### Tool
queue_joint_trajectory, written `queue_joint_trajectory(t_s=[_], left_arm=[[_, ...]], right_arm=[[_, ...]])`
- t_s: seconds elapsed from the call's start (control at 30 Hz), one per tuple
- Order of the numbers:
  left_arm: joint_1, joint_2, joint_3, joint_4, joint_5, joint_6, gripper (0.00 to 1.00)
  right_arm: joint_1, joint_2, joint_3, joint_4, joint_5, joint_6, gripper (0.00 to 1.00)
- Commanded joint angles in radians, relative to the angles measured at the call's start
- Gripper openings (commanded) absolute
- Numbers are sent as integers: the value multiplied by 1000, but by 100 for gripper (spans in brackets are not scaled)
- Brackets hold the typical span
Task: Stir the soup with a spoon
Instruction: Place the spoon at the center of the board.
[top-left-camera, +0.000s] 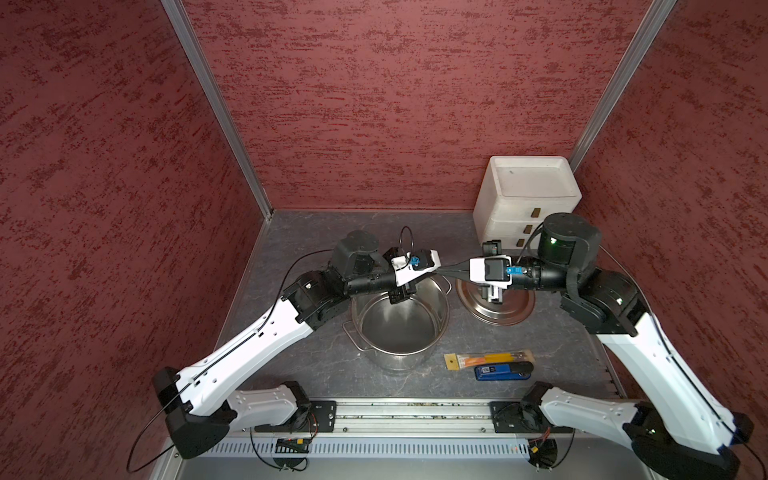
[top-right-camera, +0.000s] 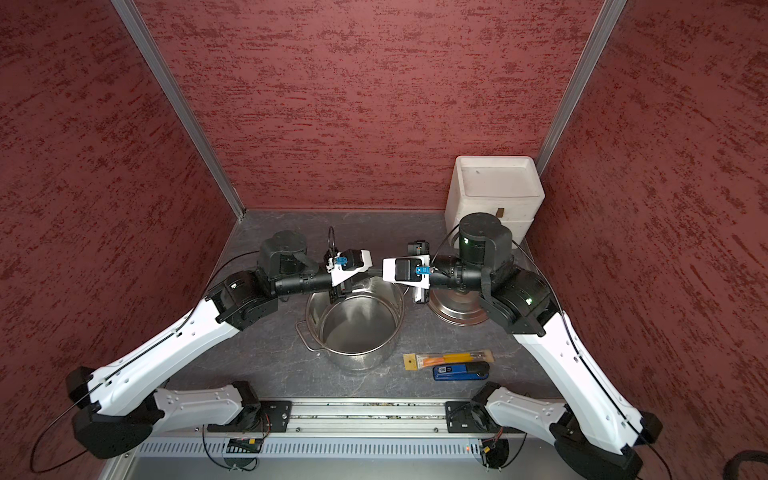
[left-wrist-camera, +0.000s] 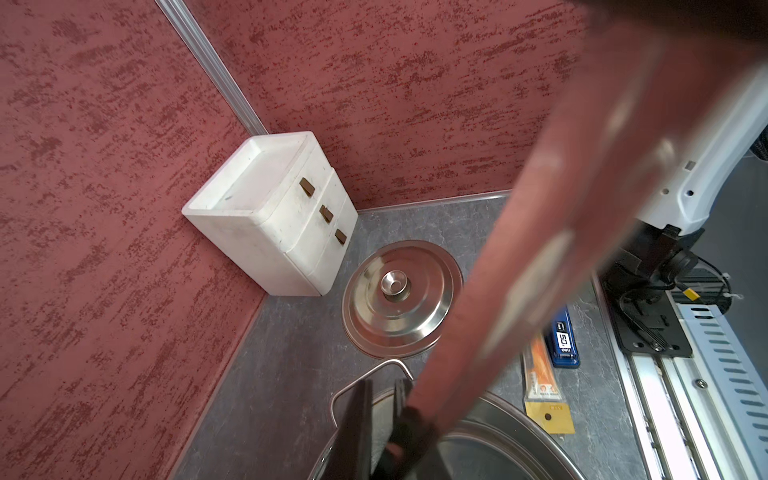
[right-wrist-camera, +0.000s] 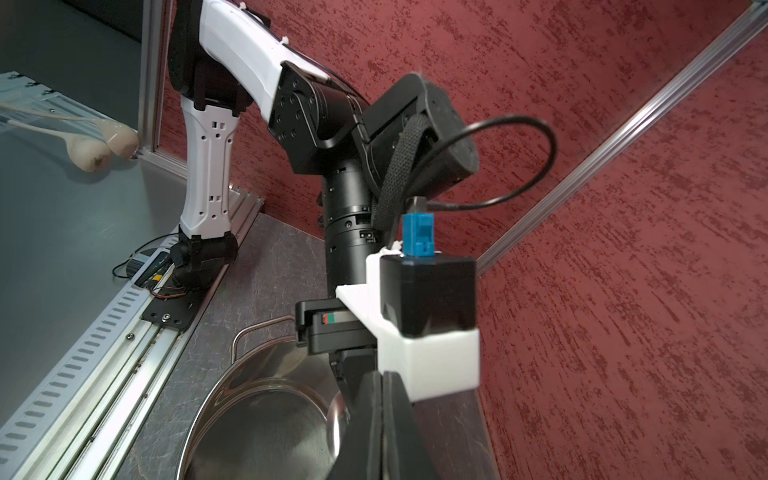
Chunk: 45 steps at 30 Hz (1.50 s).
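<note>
At 12 o'clock rim of pot (top-left-camera: 399, 361), left fingers (left-wrist-camera: 361, 415) clenched on low end of spoon (left-wrist-camera: 540, 208), a blurred shiny bar; right fingers (right-wrist-camera: 365, 424) pressed shut, load unclear; prob. light, stiff, slick, so pinch handle firmly, high up.

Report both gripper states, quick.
Left gripper: shut, apparently on the blurred spoon handle.
Right gripper: shut; whether it holds anything cannot be told.
</note>
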<state>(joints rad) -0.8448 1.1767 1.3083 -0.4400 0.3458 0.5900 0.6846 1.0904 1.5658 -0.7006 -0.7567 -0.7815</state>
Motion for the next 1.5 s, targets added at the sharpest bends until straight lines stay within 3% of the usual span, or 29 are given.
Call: queue_joint_trajectory(t_s=[0.0,0.03,0.13,0.2,0.27,0.43,0.53,0.67,0.83,0.97,1.37,1.47], left_arm=[[-3,-47,-26,132,-101,20,0],[-9,-58,-37,154,-111,41,0],[-26,-108,-65,210,-177,162,0],[-42,-134,-71,233,-250,274,0],[-56,-168,-90,258,-313,428,0],[-79,-264,-190,361,-416,887,0],[-77,-311,-186,332,-458,1010,0],[-79,-362,-180,281,-478,1126,0],[-82,-416,-220,252,-493,1215,0],[-80,-432,-236,249,-487,1231,0],[-73,-418,-224,219,-466,1226,0],[-72,-415,-217,222,-467,1228,0]], right_arm=[[10,-29,-20,22,-64,71,0],[10,-36,-30,36,-76,101,3],[11,-54,-52,96,-80,302,27],[10,-66,-48,125,-39,476,44],[10,-67,-30,140,-8,691,56],[9,-20,1,257,-47,1260,64],[9,29,5,359,-72,1620,62],[9,131,78,313,-98,1887,54],[31,245,192,157,-173,1946,52],[69,280,187,122,-184,1952,52],[161,270,63,297,-194,2009,52],[161,264,34,327,-188,2025,47]])
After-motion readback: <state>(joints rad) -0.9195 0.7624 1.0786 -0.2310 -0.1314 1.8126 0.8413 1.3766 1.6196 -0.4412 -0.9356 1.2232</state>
